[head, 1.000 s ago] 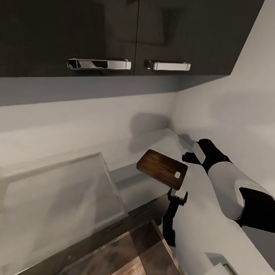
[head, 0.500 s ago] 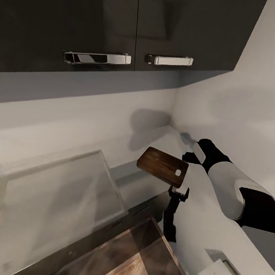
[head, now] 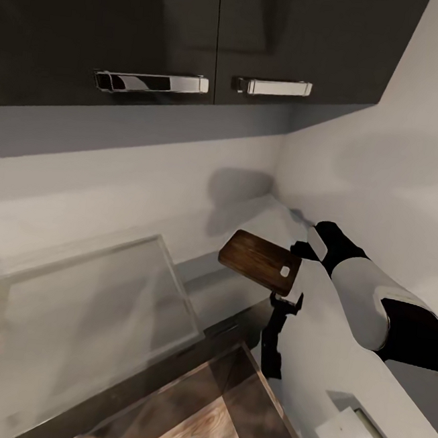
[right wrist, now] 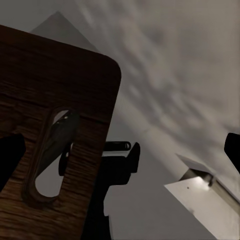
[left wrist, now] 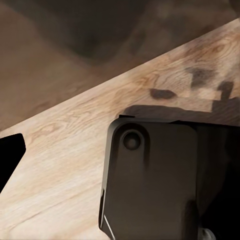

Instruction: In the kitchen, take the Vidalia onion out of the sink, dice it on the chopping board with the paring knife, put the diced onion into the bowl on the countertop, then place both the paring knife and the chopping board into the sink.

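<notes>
dark glossy wall cabinets (head: 198, 35) with two chrome bar handles (head: 152, 82) hang over a pale wall corner, and below them runs the grey matte countertop (head: 338, 366), turning at the corner; at its left end lies a flat clear glass panel with a thin rim, and no sink is in frame. warm wood-grain floor (head: 225, 415) shows under the counter's front edge. the chopping board (head: 259, 262), a brown wooden rectangle with rounded corners, darker edges and an oval hand slot near one short side, hangs tilted in the air above the inner corner of the countertop, well clear of the surface. the right gripper (head: 307, 248) reaches to the board's slotted end; i judge it clamped on that edge, since nothing else carries the board, yet the fingertips are hidden and the right wrist view gives just the board's underside (right wrist: 50, 145) close up, so the grip itself i cannot tell for certain. the left gripper (head: 284, 307) stands just under the board on a slim black forearm; whether its fingers are apart or together i cannot tell. the step in hand seems to be carrying the board to the sink: keep it level enough not to slip, swing it along the counter's back edge clear of the left arm, and lower it flat.
</notes>
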You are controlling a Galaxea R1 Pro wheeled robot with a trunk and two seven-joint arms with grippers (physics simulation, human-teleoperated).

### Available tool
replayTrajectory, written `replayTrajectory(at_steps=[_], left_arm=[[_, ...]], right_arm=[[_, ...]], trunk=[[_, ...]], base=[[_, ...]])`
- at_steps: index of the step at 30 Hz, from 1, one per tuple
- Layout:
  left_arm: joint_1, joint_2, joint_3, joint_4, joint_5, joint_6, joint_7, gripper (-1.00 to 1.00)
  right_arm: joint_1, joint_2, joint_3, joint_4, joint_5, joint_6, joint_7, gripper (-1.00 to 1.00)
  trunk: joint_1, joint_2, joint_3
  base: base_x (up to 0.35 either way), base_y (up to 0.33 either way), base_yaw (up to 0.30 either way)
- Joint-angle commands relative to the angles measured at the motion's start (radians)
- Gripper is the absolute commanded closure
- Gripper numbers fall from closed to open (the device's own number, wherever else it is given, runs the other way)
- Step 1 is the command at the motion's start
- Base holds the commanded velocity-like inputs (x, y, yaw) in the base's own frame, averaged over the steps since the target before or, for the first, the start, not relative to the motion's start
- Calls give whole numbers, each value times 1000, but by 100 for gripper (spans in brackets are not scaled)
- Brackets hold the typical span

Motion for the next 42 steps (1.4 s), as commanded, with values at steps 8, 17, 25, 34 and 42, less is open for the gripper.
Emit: replayTrajectory(at_steps=[8,17,25,34,42], left_arm=[[0,-1,2,-1,3,-1,-4,-100],[0,-1,3,-1,2,-1,-5,-100],[0,-1,2,-2,2,-1,-5,-100],[0,-1,2,-2,2,-1,-5,-100],[0,-1,2,-2,2,-1,-4,-100]], right_arm=[[0,1,-6,-1,-3,3,-6,-100],[6,2,-6,-1,-3,2,-6,-100],[8,2,-6,-1,-3,2,-6,-100],[9,0,-7,-1,-3,-13,-6,-100],[10,0,-7,-1,-3,-16,-7,-100]], trunk=[[1,-2,-15],[1,-2,-29],[1,-2,-39],[1,-2,-40],[1,-2,-40]], base=[[0,0,0],[0,0,0],[0,0,0],[0,0,0],[0,0,0]])
